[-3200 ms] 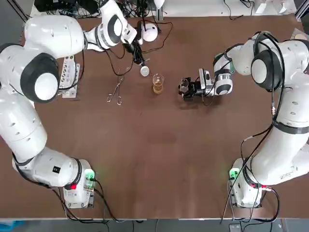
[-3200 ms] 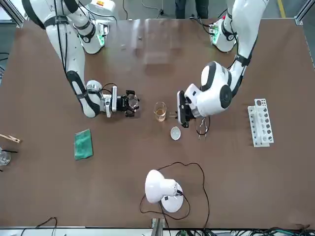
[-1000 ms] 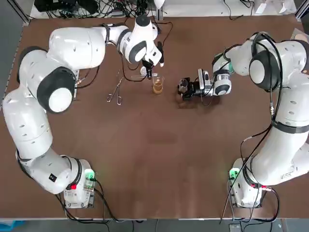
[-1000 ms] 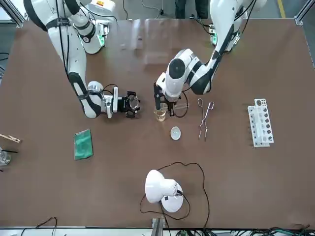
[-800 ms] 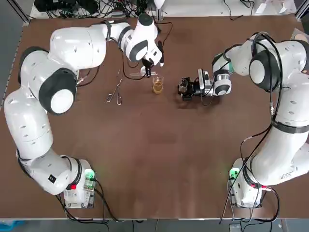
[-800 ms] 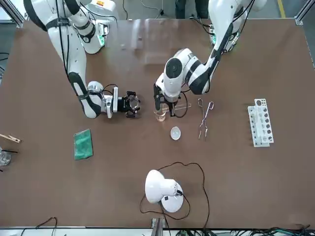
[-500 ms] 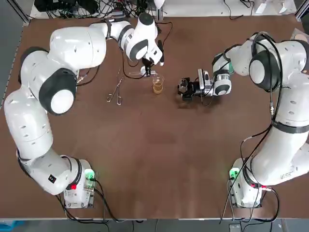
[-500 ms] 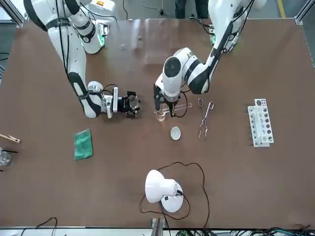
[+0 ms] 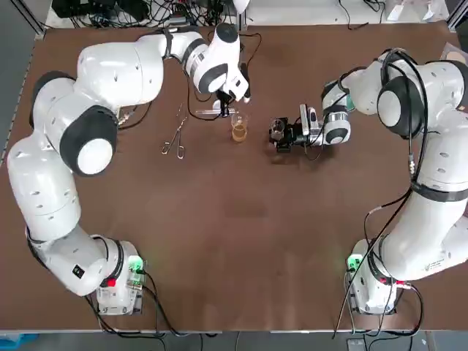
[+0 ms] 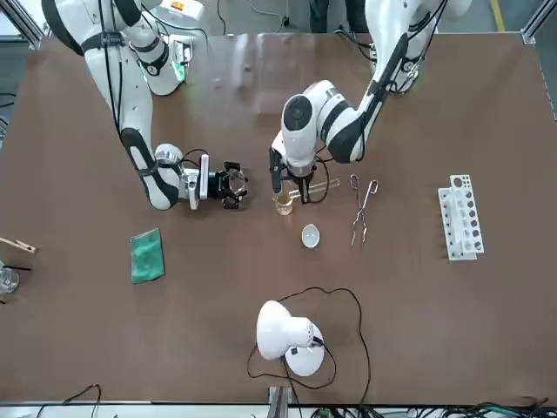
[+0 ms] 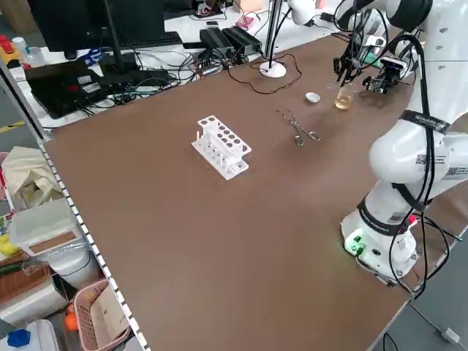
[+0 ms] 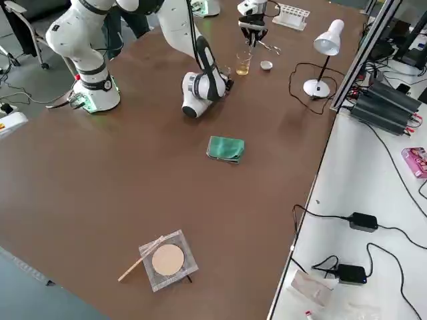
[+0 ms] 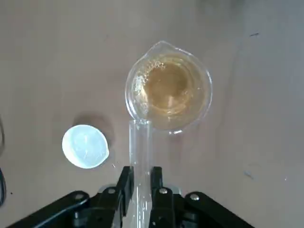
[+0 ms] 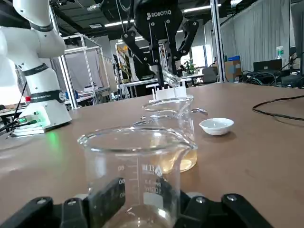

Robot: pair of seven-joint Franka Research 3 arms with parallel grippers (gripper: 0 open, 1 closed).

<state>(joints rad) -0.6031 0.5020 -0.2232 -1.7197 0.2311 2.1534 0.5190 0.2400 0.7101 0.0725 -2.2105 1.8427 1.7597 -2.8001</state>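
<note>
Test tube (image 13: 140,142) faint in left pincer (image 13: 140,179); right pincer's (image 9: 279,134) beaker (image 14: 137,161) cropped

A robotics lab bench — a white test-tube rack (image 10: 459,218) at the front view's right, a glass beaker (image 9: 239,130) of amber liquid and metal tongs (image 9: 178,130) mid-table — with a monitor (image 11: 80,18) at the left side view's upper left.

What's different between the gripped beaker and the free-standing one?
The gripped beaker sits in the right pincer; the free beaker stands on the table. The free beaker holds amber liquid, with the test tube in the left pincer tipped over its rim; the gripped beaker's fill is unclear. Both are clear glass.
</note>
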